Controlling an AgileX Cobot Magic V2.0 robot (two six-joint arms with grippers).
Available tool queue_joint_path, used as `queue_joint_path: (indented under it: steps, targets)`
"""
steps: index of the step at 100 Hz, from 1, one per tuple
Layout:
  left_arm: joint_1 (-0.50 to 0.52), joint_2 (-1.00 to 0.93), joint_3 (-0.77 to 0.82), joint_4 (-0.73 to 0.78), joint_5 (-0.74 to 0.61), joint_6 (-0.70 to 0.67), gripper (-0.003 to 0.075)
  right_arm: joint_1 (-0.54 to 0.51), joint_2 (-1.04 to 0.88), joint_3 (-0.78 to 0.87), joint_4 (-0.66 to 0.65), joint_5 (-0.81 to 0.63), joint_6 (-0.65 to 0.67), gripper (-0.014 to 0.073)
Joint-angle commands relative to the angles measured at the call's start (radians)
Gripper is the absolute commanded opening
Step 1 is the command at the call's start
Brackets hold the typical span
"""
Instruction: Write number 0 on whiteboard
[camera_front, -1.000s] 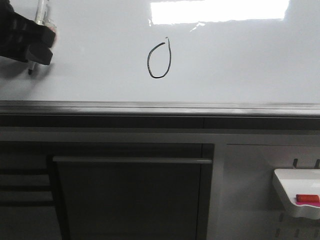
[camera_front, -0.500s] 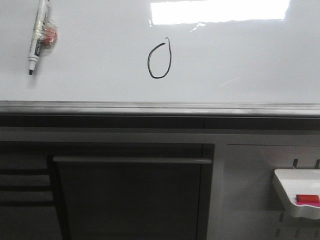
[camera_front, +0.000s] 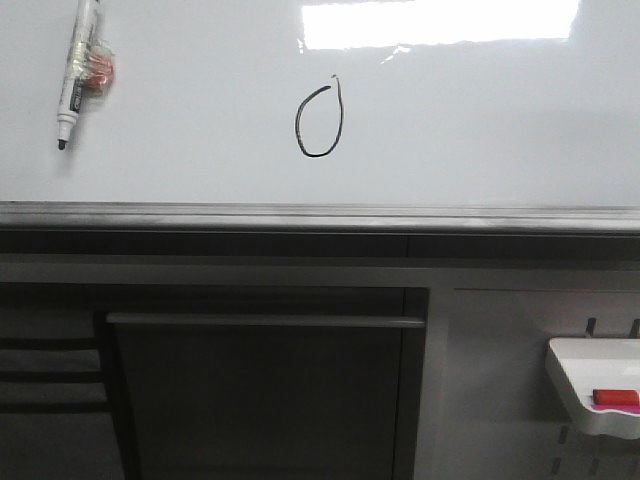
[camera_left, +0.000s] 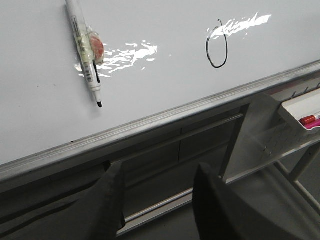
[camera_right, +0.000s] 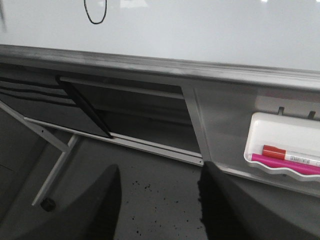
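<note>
The number 0 (camera_front: 319, 125) is a black oval with a thin tail at its upper right, drawn on the whiteboard (camera_front: 480, 120). It also shows in the left wrist view (camera_left: 217, 50) and the right wrist view (camera_right: 95, 11). A marker pen (camera_front: 76, 70) lies on the board at the far left, uncapped tip toward the board's near edge; it shows in the left wrist view (camera_left: 85, 52) too. My left gripper (camera_left: 159, 172) is open and empty, below the board's grey edge strip (camera_left: 150, 125). My right gripper (camera_right: 160, 172) is open and empty over the floor. Neither gripper shows in the front view.
A small white tray (camera_front: 595, 390) with a red item hangs at the lower right; in the right wrist view (camera_right: 285, 145) it holds a red and a pink marker. Under the board are a dark cabinet panel (camera_front: 260, 390) and metal frame legs (camera_right: 55, 165).
Earlier my left gripper was at the marker on the board's far left. It has let go and drawn out of the front view, leaving the marker lying on the board.
</note>
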Motion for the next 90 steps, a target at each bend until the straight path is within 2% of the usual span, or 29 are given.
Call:
queue_joint_path:
  steps: [1,12,36,43,90]
  targets:
    - [0.004,-0.005,0.001,-0.022,-0.1,-0.013,0.0291,-0.006,0.002,-0.008,0.008,-0.081,-0.005,0.0307]
    - [0.004,-0.005,0.012,-0.024,-0.111,-0.015,0.0239,-0.006,0.002,-0.003,-0.028,-0.079,-0.005,0.0234]
    - [0.004,-0.005,0.016,-0.024,-0.126,-0.015,-0.002,-0.006,0.002,-0.003,-0.048,-0.076,-0.005,-0.0013]
    - [0.004,-0.005,0.016,-0.024,-0.126,-0.015,-0.002,-0.006,0.002,-0.003,-0.048,-0.075,-0.005,-0.0074]
    - [0.004,-0.005,0.016,-0.063,-0.104,-0.015,-0.002,-0.006,0.004,-0.003,-0.048,-0.068,-0.005,-0.0073]
